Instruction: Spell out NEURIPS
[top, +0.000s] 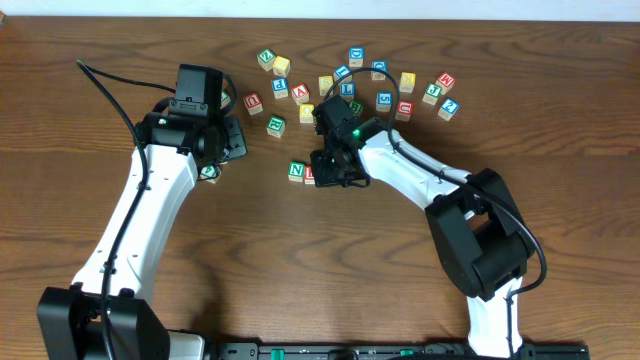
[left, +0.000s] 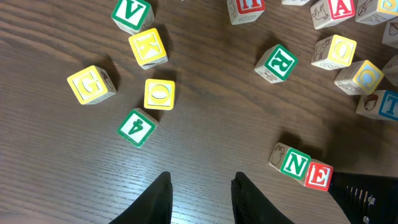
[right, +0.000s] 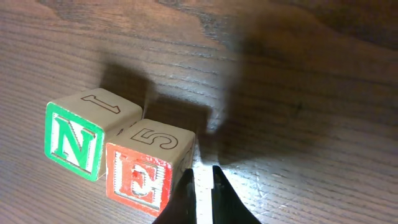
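Row: N (right: 73, 144) and E (right: 138, 180) touching, middle of the bench (top: 300, 270), opening the word.
Right claw (right: 202, 186): closed, empty, just beside E.
Left claw (left: 202, 193): parted, empty, facing R (left: 278, 62) toward the far edge.

Robotics lab, two arms (top: 140, 210), wooden table (top: 300, 270)

Green N cube (top: 296, 170) just beside right gripper (top: 323, 173); loose cubes (top: 276, 126) scattered beyond.
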